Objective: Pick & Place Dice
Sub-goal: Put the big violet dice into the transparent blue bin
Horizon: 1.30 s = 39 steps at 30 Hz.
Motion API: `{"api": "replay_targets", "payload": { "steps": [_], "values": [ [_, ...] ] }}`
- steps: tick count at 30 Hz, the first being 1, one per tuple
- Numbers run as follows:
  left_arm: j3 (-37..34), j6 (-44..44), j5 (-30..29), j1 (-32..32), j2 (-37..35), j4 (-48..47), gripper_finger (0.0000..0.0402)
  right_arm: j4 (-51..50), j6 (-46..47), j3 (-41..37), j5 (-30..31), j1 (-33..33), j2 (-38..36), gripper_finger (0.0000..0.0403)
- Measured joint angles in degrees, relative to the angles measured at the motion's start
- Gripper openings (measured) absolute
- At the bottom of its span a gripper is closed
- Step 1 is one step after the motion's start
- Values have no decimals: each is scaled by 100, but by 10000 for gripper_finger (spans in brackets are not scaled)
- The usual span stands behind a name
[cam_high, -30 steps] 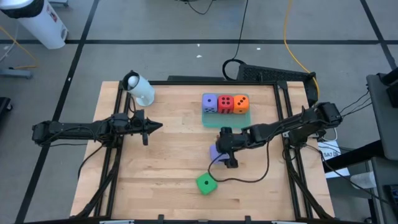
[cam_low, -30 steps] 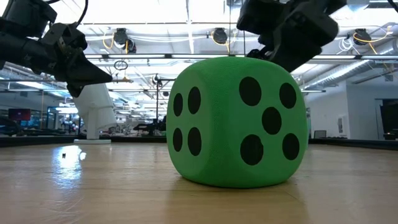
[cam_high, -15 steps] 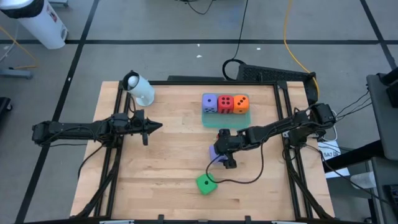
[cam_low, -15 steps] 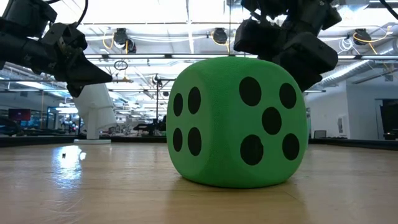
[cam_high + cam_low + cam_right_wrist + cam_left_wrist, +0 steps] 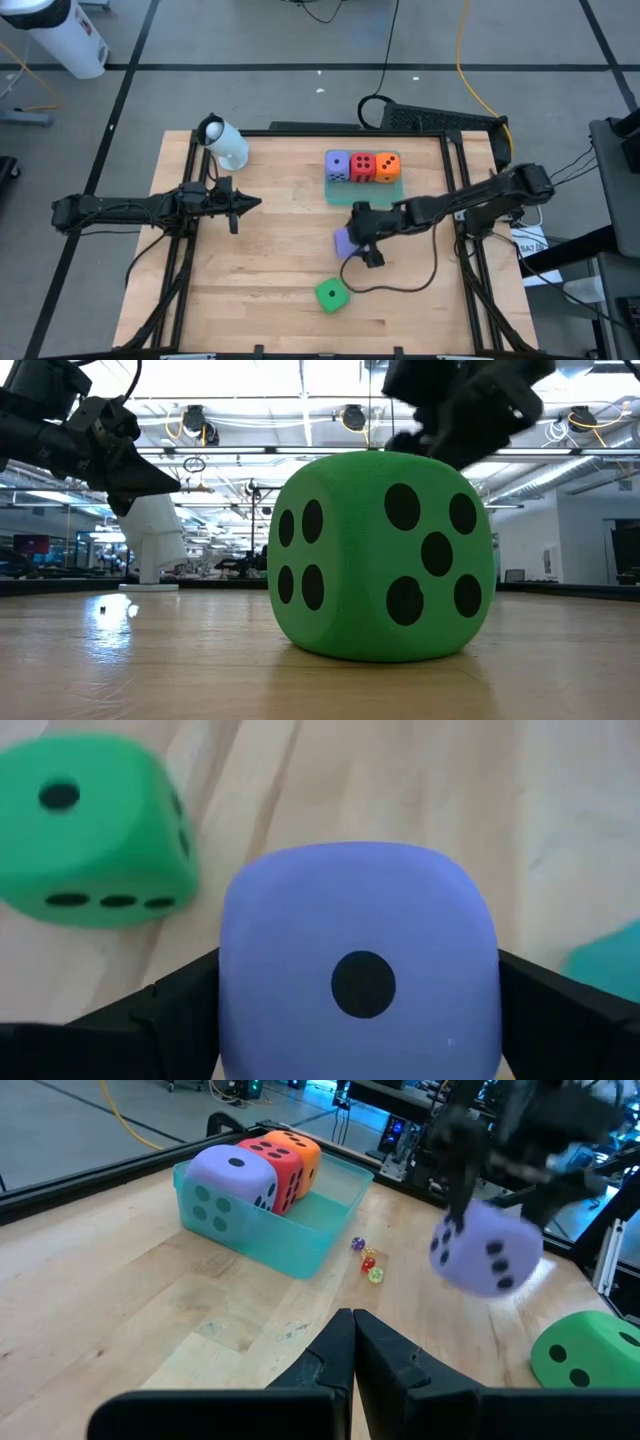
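My right gripper (image 5: 352, 240) is shut on a purple die (image 5: 344, 243) (image 5: 485, 1252) near the table's middle. A green die (image 5: 331, 294) (image 5: 385, 555) rests on one face on the wood, nearer the front edge. A purple die (image 5: 338, 166), a red die (image 5: 362, 167) and an orange die (image 5: 387, 167) stand side by side in a translucent green tray (image 5: 362, 191) toward the far edge. My left gripper (image 5: 250, 203) is shut and holds nothing, hovering at the table's left. My right gripper pinches the purple die between its two fingers (image 5: 170, 1005), one on each of two opposite side faces (image 5: 235, 970). The fingers slant down from the table's right side. The die hangs clear of the wood, its one-pip face toward the wrist camera.
A white cylindrical object (image 5: 225, 143) stands at the far left corner. Several tiny coloured beads (image 5: 366, 1262) lie on the wood beside the tray. A black frame runs along the table's left and right edges.
My right gripper sank a little toward the table, then rose again, with the purple die between its fingers. The green die and the tray's dice have stayed in place.
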Motion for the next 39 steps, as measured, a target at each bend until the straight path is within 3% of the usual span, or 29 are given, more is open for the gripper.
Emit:
{"api": "replay_targets", "payload": {
  "steps": [7,11,15,20,24,33,39],
  "values": [
    [0,2,-2,1,0,1,17,-218,-694,9,873,-706,-1131,361],
    [0,-2,-2,-1,0,1,17,-497,-1003,9,831,-1462,-1319,360],
    [0,-19,-7,1,0,1,17,-675,-1089,9,305,-2079,-1076,361],
    [0,3,-14,0,0,-1,17,-757,-1365,9,386,-2410,-552,363],
    [0,15,-13,-1,0,-54,17,-766,-1516,9,608,-2479,-202,363],
    [0,169,-19,1,0,-130,17,-973,-1410,20,459,-2548,154,365],
    [0,182,-20,0,0,-132,17,-790,-1488,17,402,-2535,169,394]
  ]
}}
